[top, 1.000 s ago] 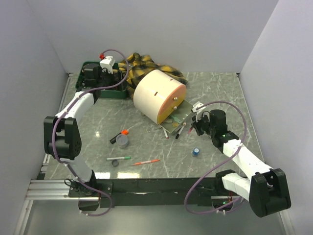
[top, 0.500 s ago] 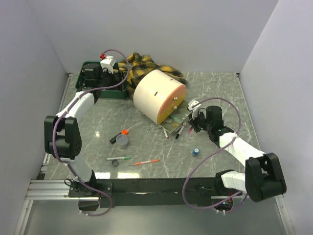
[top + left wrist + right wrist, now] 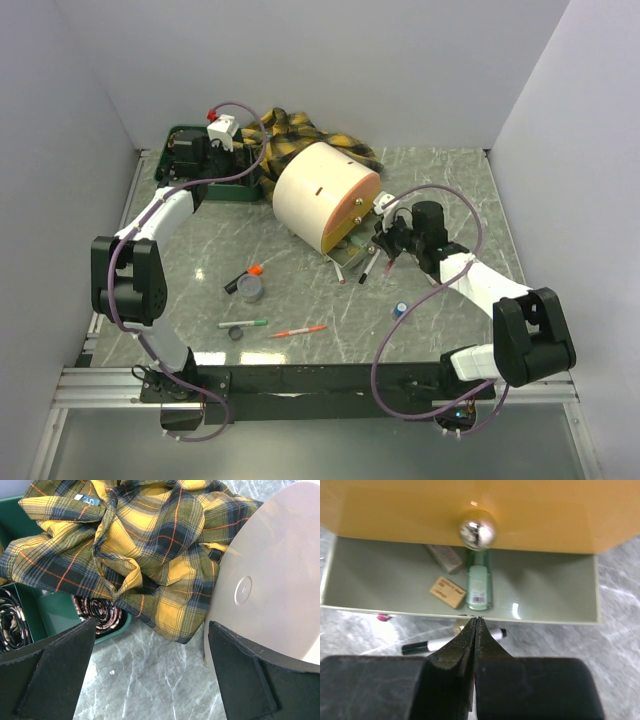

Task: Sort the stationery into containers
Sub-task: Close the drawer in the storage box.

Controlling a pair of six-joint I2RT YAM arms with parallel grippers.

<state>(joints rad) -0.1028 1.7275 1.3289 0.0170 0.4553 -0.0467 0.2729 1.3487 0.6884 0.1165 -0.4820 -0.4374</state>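
Marble tabletop (image 3: 300,290); one cream drum (image 3: 315,195); one green tray (image 3: 57,612); one plaid cloth (image 3: 290,128)

From above you get even, soft white light. The desk (image 3: 300,290) shows bright glare patches near its front edge, and the cream drum (image 3: 320,195) has a weak, soft-edged shadow beneath it. Nothing there is blurred.

At the left wrist the plaid cloth (image 3: 145,545) is sharp. The drum's flat end pales toward the right edge, and the left gripper (image 3: 151,630) shows dark, soft jaws low in the frame.

At the right wrist the metal knob (image 3: 476,528) carries a hot glint. A small glare spot sits on the floor of the open drawer (image 3: 545,585), and the right gripper (image 3: 477,621) is a black, out-of-focus mass.
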